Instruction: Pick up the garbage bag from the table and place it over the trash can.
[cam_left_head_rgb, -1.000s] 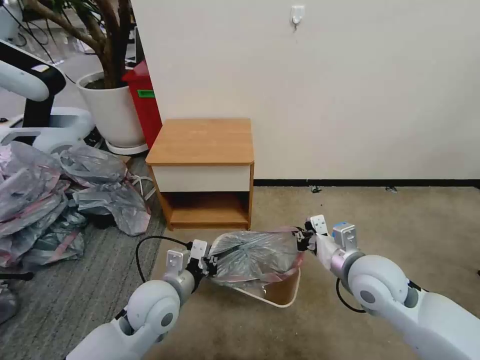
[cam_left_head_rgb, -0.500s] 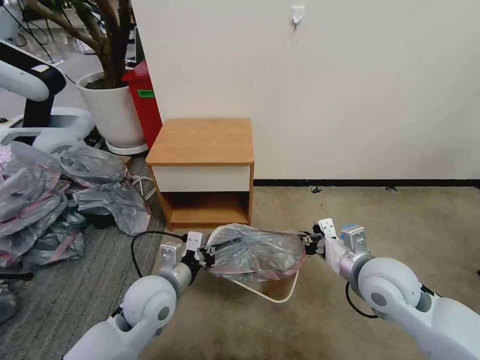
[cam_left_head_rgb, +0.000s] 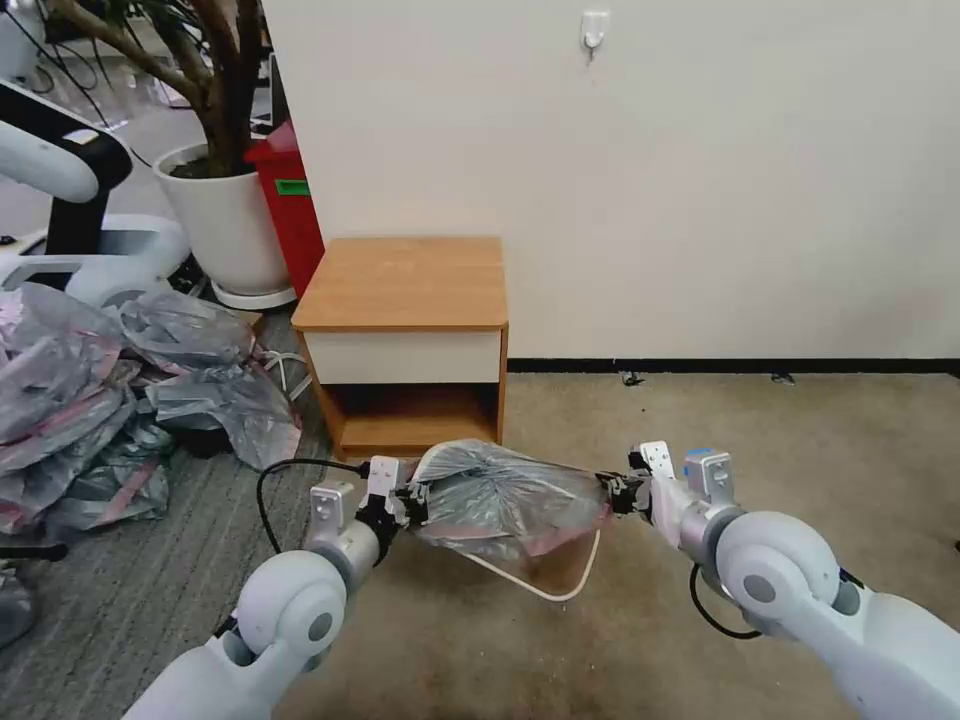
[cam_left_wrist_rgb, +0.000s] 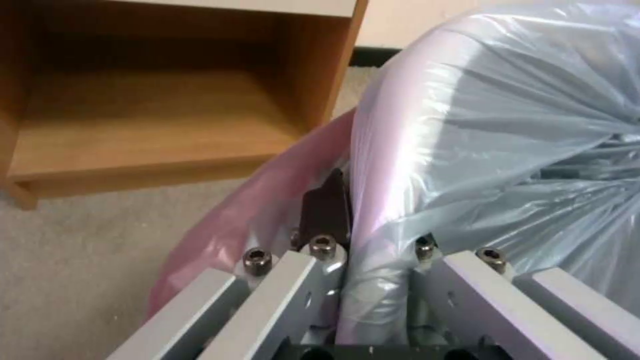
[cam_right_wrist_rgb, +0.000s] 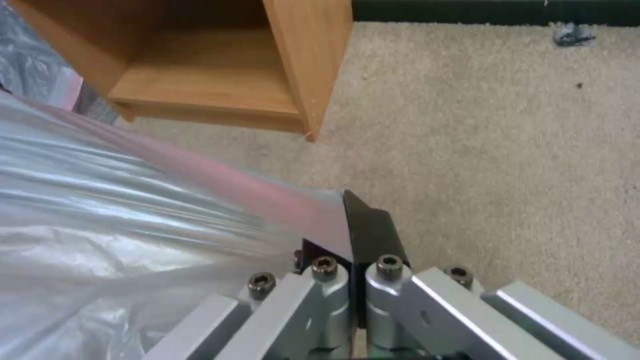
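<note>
You now have the garbage bag (cam_left_head_rgb: 505, 497) stretched over the trash can (cam_left_head_rgb: 568, 578) on the floor before the counter (cam_left_head_rgb: 405, 283), left claw (cam_left_head_rgb: 412, 503) and right claw (cam_left_head_rgb: 612, 493) each clenched on its rim

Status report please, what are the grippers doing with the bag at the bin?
Left gripper and right gripper each shut on the garbage bag, stretched between them. Bag over the trash can, near rim uncovered. Nothing in the way.
</note>
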